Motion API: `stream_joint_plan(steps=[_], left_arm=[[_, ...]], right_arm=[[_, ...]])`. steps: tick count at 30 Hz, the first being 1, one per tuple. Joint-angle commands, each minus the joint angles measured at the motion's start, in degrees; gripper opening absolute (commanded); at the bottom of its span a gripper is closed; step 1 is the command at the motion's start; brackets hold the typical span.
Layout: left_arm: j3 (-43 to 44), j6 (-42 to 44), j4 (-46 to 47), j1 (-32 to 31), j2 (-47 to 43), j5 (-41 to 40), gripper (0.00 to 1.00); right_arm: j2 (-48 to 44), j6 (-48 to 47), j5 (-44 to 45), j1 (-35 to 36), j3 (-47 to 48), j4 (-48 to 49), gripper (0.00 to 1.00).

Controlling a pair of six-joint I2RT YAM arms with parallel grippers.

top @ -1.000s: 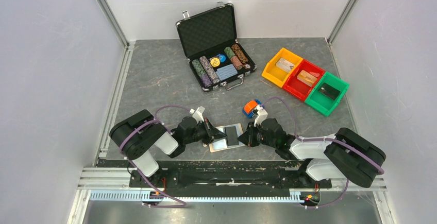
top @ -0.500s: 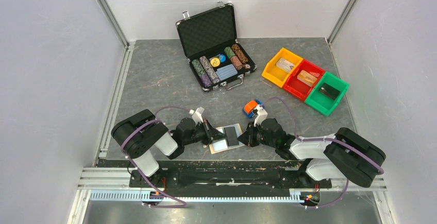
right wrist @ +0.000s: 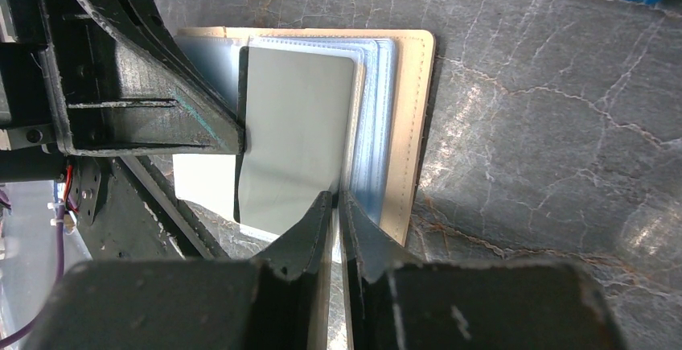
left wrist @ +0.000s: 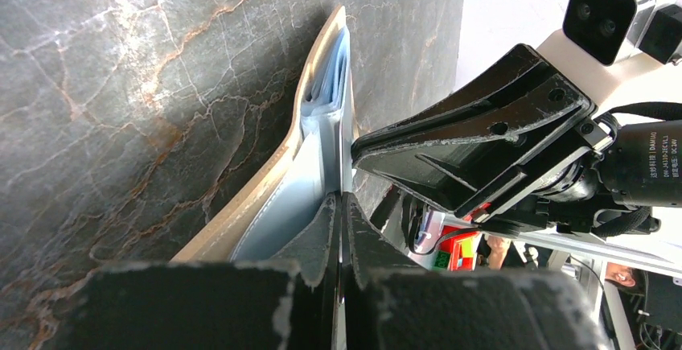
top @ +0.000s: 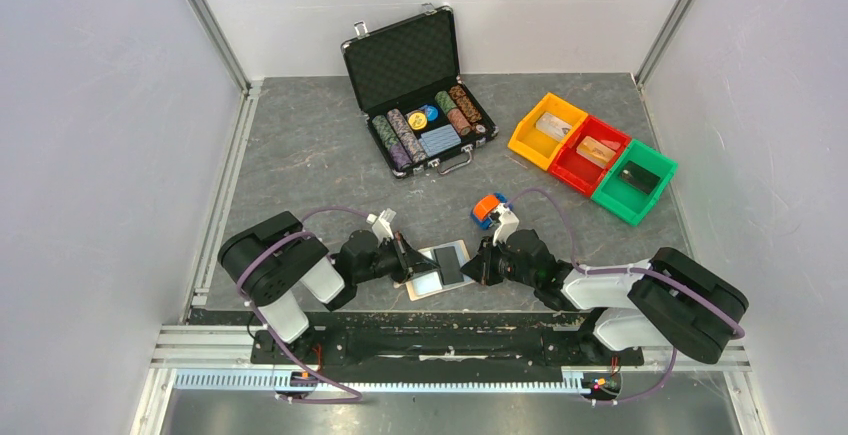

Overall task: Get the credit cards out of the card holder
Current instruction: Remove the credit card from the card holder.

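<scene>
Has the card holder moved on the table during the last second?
No. The card holder lies at the same spot, equally far below the black chip case as before.

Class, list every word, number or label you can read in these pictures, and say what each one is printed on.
"DAMIAO": on the right arm's wrist motor, seen in the left wrist view; the line beneath it is too small to read.
poker chips and the pieces in the coloured bins: markings too small to read.
credit card: no print visible.
</scene>
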Motion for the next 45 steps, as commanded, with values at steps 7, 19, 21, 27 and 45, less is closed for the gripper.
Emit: stream_joint_plan(steps=[7, 19, 21, 27, 45], left_arm=[[-0.9, 1.24, 1.83, 0.37, -2.42, 1.64, 0.02], [-0.2, 5.1, -15.65, 0.9, -12.93, -2.67, 0.02], [0.74, 6.23, -22.37, 0.9, -16.3, -3.93, 0.02], [2.14, 8.62, -40.98, 0.9, -31.17, -9.58, 0.02], [7.72, 7.12, -56.43, 0.88, -44.69, -9.21, 0.02]], right_arm=[[1.3, -1.3, 0.96, -0.22, -1.06, -4.27, 0.1], [0.82, -1.2, 0.99, -0.42, -0.94, -4.45, 0.1], [0.46, -1.11, 0.74, -0.42, -0.75, -4.69, 0.1], [-4.4, -5.52, 0.14, -0.42, 1.87, -8.29, 0.17], [-22.91, -50.16, 18.76, 17.01, -8.35, 18.63, 0.43]])
